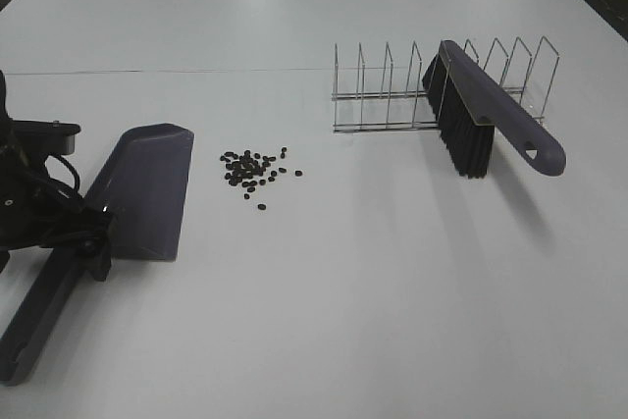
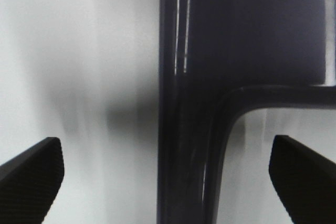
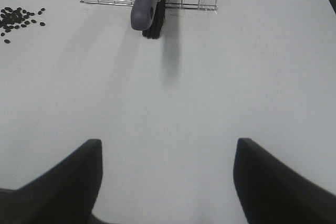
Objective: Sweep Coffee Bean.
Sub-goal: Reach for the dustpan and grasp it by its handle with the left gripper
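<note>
While the left gripper [image 2: 167,176] stands wide open astride the handle of 1 purple dustpan [image 1: 147,188], roughly 25 coffee beans [image 1: 253,168], hard to count exactly, lie near its mouth; 1 brush [image 1: 491,117] leans in 1 wire rack [image 1: 385,97], and the right gripper [image 3: 168,177] hangs spread and empty.

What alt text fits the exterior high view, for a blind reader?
Small dark coffee beans lie in a loose cluster on a white table, between a purple plastic dustpan at left, the open left gripper over its handle, and a purple black-bristled brush leaning in a wire rack at right.
</note>
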`<state>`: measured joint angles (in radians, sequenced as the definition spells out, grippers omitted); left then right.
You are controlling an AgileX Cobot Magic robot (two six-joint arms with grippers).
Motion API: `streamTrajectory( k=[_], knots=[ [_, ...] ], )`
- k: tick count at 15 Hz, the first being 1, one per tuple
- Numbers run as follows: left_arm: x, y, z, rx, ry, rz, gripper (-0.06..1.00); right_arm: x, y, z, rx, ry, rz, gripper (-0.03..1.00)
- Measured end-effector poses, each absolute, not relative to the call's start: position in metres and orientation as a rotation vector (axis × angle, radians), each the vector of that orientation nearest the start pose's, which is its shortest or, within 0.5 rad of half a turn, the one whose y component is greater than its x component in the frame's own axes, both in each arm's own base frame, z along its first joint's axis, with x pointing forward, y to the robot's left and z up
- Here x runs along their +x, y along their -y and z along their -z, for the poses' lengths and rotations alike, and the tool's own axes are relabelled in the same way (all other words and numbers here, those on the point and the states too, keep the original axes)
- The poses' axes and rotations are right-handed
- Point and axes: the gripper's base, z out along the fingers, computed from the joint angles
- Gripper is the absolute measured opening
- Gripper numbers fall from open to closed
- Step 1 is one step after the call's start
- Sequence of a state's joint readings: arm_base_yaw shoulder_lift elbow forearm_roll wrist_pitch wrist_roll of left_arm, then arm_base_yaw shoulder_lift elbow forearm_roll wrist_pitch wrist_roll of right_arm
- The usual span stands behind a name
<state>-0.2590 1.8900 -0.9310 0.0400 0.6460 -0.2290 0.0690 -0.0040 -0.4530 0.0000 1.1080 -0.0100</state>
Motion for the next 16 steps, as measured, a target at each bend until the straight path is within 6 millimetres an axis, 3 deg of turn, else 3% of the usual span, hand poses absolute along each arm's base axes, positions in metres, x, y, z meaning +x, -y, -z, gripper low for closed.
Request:
streamTrajectory(
  k=[3,8,13,16],
  knots=[
    [0.2993,0.077,-0.104,0.095,-3.1,-0.024,0.97,-0.0025,0.0002,-0.2604,-0.084,-2.133,-0.035,0.62],
    [0.3008,0.0776,-0.1006,0.092,-3.108,-0.024,0.63,-0.0025,0.0002,-0.2604,-0.084,-2.133,-0.035,0.62],
    [0.3002,0.0782,-0.1006,0.075,-3.115,-0.013,0.37,-0.0025,0.0002,-0.2604,-0.084,-2.133,-0.035,0.62],
    [0.2993,0.078,-0.1005,0.081,-3.125,-0.017,0.34,-0.0025,0.0002,-0.2604,-0.084,-2.133,-0.035,0.62]
  ],
)
